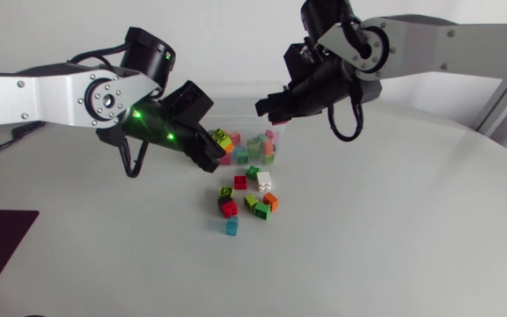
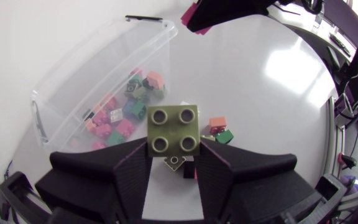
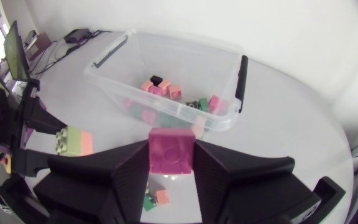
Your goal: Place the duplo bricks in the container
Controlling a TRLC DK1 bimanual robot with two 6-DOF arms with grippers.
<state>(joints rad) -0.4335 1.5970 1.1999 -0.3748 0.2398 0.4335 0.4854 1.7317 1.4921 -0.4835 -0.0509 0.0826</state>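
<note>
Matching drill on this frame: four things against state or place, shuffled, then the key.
1 left gripper
2 right gripper
3 container
4 white brick

A loose on the table
B shut on the pink brick
C shut on the olive-green brick
D holds several bricks

Pairs: 1-C, 2-B, 3-D, 4-A
</note>
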